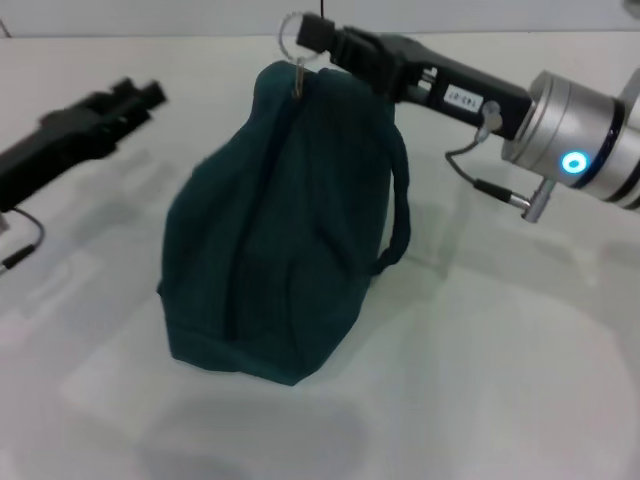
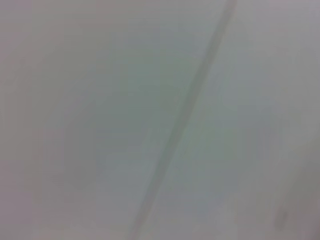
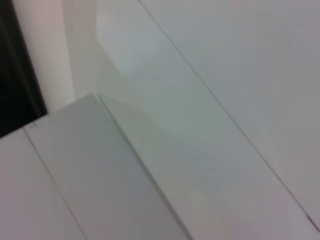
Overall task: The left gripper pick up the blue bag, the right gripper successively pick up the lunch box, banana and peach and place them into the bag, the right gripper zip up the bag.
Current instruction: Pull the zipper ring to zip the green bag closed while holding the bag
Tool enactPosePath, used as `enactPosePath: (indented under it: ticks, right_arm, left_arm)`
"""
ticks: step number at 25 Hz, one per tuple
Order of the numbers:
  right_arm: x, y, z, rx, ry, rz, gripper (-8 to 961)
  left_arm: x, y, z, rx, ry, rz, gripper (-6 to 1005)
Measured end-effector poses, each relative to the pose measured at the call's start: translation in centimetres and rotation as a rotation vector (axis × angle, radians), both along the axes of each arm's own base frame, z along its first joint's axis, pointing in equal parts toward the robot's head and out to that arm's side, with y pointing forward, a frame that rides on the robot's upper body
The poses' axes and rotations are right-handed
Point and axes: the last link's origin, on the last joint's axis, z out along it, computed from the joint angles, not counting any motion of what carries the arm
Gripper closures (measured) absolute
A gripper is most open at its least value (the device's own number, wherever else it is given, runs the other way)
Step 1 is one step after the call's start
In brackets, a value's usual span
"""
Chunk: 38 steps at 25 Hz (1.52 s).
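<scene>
The blue bag [image 1: 280, 230] is standing on the tabletop [image 1: 500, 380], zipper running up toward the far end. There the right claw [image 1: 312, 38] is seemingly pinching the zipper pull [image 1: 298, 78]. The left claw [image 1: 135, 97] is moving apart; grip unclear.

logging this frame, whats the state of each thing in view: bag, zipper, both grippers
blue bag: standing upright on the white table, looks zipped shut, contents hidden
zipper pull: at the top end of the bag, metal ring raised
right gripper: at the ring of the zipper pull, appears shut on it
left gripper: off to the left of the bag, apart from it, holding nothing
</scene>
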Motion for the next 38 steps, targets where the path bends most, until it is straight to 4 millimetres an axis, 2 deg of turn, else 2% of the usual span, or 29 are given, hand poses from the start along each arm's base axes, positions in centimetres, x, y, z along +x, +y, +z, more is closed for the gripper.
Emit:
enactPosePath:
  ticks: [6, 12, 16, 28, 34, 38]
  right_arm:
    - [1.7, -0.2, -0.7, 0.004, -0.049, -0.043, 906]
    - [1.8, -0.2, -0.7, 0.009, -0.053, -0.044, 905]
    - [1.8, -0.1, -0.7, 0.011, -0.051, -0.047, 904]
    - [1.8, 0.0, -0.6, 0.015, -0.047, -0.050, 902]
    - [1.6, 0.1, -0.5, 0.016, -0.044, -0.045, 901]
    - [1.4, 0.1, -0.5, 0.017, -0.044, -0.039, 900]
  left_arm:
    - [-1.7, -0.9, 1.2, 0.130, -0.051, 0.069, 461]
    - [-2.0, -1.6, 1.1, 0.110, -0.061, 0.071, 460]
    - [-1.5, -2.4, 1.8, 0.042, -0.062, 0.016, 459]
    - [1.6, -4.4, 6.5, -0.323, -0.011, -0.163, 457]
    - [2.7, -5.1, 5.1, -0.457, 0.021, -0.201, 456]
    - [3.1, -5.0, 4.1, -0.486, 0.014, -0.202, 455]
